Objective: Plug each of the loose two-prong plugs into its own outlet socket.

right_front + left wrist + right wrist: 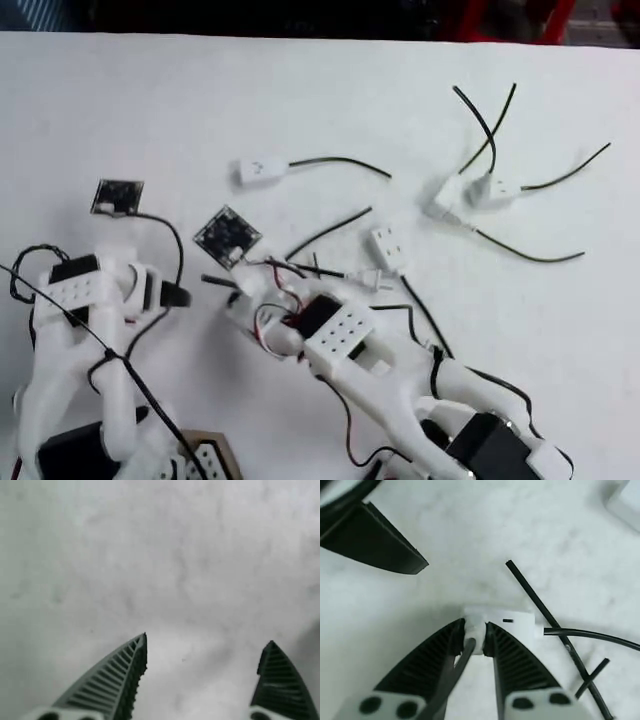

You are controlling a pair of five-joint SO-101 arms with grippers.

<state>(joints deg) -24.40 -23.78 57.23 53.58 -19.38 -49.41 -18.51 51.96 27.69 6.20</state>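
Note:
My right gripper (475, 630) is shut on a small white two-prong plug (495, 622), low over the white table; the plug's black cord (590, 635) trails away from it. In the high view the right arm (340, 335) sits at the table's middle front. Just beyond it lies a white plug (368, 281), and past that a white socket block (388, 245). Another white block with a cord (263, 170) lies farther back. Two more joined white pieces (470, 192) with cords are at the back right. My left gripper (207, 645) hangs open over bare table with nothing between its fingers (120, 680).
The left arm (85, 290) stands at the front left. Loose black wires (545, 605) cross beside the held plug, and a black wedge-shaped part (375, 540) sits close by. Thin black cords (530, 250) spread over the right side. Bare table (150, 110) stretches across the back left.

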